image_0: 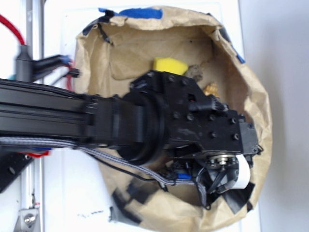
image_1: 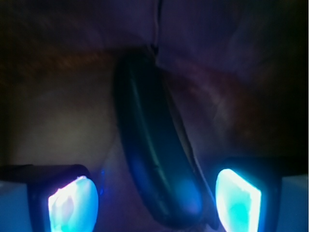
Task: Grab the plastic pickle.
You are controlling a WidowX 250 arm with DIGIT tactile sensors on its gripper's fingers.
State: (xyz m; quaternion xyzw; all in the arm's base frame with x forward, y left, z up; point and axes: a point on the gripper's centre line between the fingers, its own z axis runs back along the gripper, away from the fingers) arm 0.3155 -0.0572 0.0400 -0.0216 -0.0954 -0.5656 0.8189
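Observation:
In the wrist view the plastic pickle (image_1: 154,145) is a glossy dark green curved oval lying on brown paper, running from upper middle down to the lower right. My gripper (image_1: 155,200) is open and straddles its near end. The left fingertip (image_1: 72,203) stands well clear of it, while the right fingertip (image_1: 239,198) is close beside it. Both pads glow blue-white. In the exterior view the black arm and wrist (image_0: 193,121) reach over the brown paper bag (image_0: 251,96) and hide both the pickle and the jaws.
A yellow block (image_0: 170,65) and a tan seashell (image_0: 211,88) lie in the bag just beyond the wrist. Black tape patches (image_0: 130,203) mark the bag's near edge and blue tape (image_0: 140,13) its far rim. The bag's crumpled walls rise all around.

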